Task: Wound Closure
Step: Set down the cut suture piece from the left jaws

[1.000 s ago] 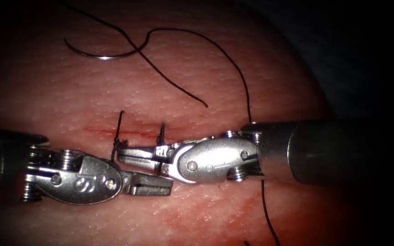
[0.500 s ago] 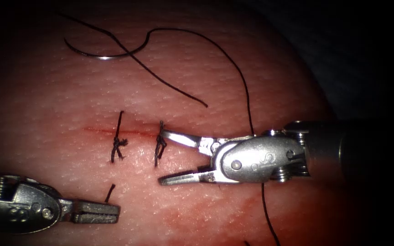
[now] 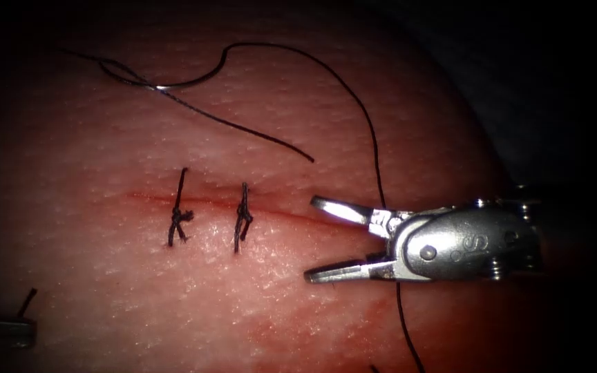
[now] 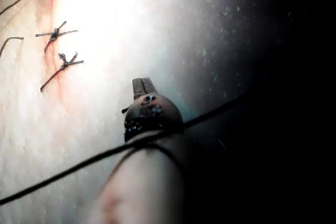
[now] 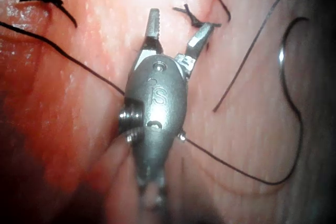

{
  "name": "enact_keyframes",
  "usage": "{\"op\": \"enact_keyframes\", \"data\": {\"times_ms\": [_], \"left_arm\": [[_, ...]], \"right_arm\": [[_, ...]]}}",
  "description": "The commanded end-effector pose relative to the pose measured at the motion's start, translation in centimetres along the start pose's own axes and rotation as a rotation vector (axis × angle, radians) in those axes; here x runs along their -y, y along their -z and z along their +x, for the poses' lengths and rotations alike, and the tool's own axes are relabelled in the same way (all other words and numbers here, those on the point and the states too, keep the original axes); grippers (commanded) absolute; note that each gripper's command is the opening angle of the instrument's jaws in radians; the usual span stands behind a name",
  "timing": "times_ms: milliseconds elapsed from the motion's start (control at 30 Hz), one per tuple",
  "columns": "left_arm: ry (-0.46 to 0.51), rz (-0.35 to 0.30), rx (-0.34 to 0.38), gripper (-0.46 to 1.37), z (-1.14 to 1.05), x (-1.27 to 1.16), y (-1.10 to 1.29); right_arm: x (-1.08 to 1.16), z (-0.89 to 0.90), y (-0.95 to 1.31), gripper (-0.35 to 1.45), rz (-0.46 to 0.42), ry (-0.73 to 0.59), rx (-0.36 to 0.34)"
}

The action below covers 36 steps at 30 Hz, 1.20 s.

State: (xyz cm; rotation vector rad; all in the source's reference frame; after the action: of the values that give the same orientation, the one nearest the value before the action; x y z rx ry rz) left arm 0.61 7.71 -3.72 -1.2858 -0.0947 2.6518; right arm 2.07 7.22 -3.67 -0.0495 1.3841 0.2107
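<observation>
Right tool (image 3: 309, 238) has drawn back, jaws apart, empty.

The needle (image 3: 148, 83) lies flat on the tissue (image 3: 105, 276), free of it, well beyond the cut (image 3: 209, 202) near the far edge. Its thread (image 3: 367, 131) arcs across the tissue toward the near edge. Two knotted stitches (image 3: 243, 217) cross the cut.
</observation>
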Motion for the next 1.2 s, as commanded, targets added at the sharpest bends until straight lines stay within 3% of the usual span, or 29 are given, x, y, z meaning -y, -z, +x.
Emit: {"op": "enact_keyframes", "data": {"times_ms": [33, 267, 300, 333, 400, 500, 733, 900, 1200], "left_arm": [[0.011, 0.01, 0.01, -0.35, -0.06, 0.0, 0.02], [0.074, 0.003, -0.027, -0.34, -0.39, -0.01, -0.15], [0.079, 0.004, -0.028, -0.21, -0.41, -0.01, -0.16], [0.105, 0.011, -0.04, 0.11, -0.45, 0.0, -0.21], [0.154, 0.023, -0.052, 0.51, -0.56, 0.03, -0.29], [0.25, 0.041, -0.049, 0.88, -0.73, 0.04, -0.34], [0.373, 0.039, -0.055, 0.97, -0.93, -0.05, -0.23], [0.417, 0.017, -0.059, 1.13, -1.06, -0.15, 0.04], [0.426, 0.003, -0.018, 1.11, -1.27, -0.14, 0.57]], "right_arm": [[0.01, 0.02, 0.02, 1.42, 0.008, -0.002, -0.001], [0.02, 0.01, 0.02, 1.41, 0.004, 0.0, 0.001], [0.02, 0.0, 0.02, 1.41, 0.004, 0.0, 0.001], [0.01, 0.0, 0.02, 1.4, 0.003, -0.006, 0.002], [0.01, 0.0, 0.01, 1.39, 0.001, -0.006, 0.003], [0.0, -0.02, 0.01, 1.36, -0.001, -0.018, 0.004], [-0.06, -0.05, 0.0, 1.34, -0.006, -0.026, 0.008], [-0.06, -0.04, -0.01, 1.34, -0.006, -0.027, 0.008], [-0.05, -0.02, -0.01, 1.33, -0.007, -0.027, 0.009]]}}
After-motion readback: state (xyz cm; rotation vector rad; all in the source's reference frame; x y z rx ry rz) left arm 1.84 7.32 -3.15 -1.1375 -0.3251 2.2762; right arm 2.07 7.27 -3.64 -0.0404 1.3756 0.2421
